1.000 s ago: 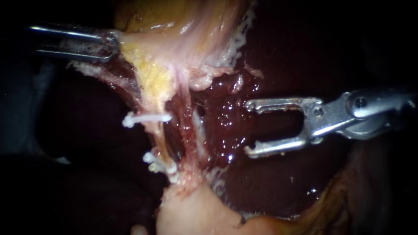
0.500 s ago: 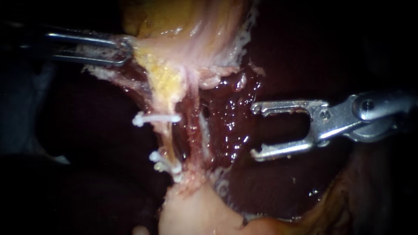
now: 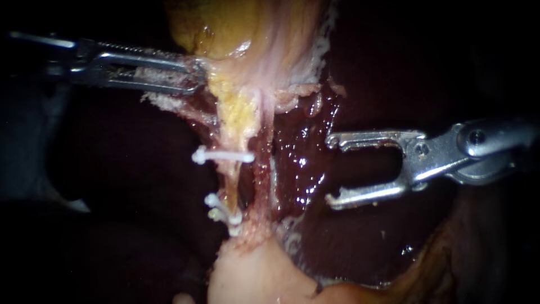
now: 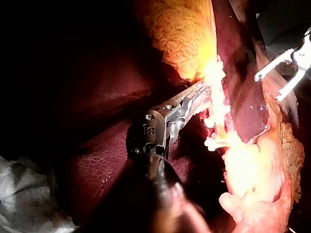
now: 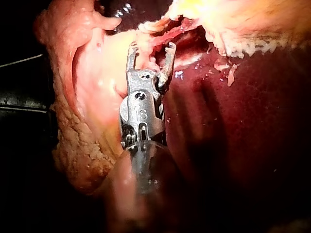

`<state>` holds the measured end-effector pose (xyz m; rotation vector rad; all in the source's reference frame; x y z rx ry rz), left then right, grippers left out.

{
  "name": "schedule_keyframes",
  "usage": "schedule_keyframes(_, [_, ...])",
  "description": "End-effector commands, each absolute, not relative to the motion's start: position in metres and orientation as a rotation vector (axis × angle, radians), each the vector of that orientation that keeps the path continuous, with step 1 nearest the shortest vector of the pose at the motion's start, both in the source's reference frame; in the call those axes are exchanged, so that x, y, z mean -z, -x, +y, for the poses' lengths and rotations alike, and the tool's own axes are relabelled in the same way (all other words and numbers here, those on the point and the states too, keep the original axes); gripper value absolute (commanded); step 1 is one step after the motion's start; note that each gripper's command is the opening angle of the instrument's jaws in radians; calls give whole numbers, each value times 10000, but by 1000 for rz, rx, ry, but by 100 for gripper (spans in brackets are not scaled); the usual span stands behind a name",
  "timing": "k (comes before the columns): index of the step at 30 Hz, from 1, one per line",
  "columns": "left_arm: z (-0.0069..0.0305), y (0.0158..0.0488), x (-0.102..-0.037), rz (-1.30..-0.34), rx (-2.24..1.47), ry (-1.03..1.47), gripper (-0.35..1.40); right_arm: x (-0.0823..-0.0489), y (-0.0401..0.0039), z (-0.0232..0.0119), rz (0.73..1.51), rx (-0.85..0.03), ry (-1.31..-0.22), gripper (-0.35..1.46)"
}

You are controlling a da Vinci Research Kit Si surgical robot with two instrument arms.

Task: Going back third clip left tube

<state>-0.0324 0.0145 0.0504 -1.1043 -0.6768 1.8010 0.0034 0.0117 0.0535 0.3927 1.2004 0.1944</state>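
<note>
My left instrument [image 3: 194, 76] comes in from the left, its jaws shut on the pale edge of the gallbladder [image 3: 253, 34]; the left wrist view shows the same hold [image 4: 200, 93]. Below hang two strands. The yellowish left tube [image 3: 232, 183] carries one white clip [image 3: 223, 156] and two more clips [image 3: 222, 215] lower down. The reddish right tube [image 3: 262, 177] is bare. My right instrument [image 3: 332, 171] stands to the right of the tubes, over the liver, with its jaws wide open, nothing between them. In the right wrist view the open jaws [image 5: 150, 51] point at the pale strands.
Dark wet liver [image 3: 360, 242] lies behind and to the right of the tubes. A pale tissue mound [image 3: 253, 276] sits below the clips. Yellowish fatty tissue [image 3: 422, 276] fills the lower right corner.
My left instrument has pulled the gallbladder edge to the right, and the tubes and clips swung with it. The right instrument has barely moved, and its jaws stay open.
</note>
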Motion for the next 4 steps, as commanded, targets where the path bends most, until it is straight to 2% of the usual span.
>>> schedule_keyframes(1, [146, 323, -503, -678, -1801, 1105, -35, -535, -35, 117, 1200, -195, -393, 50])
schedule_keyframes(4, [146, 320, -502, -681, -1801, 1105, -35, -534, -36, 116, 1199, -197, -390, 50])
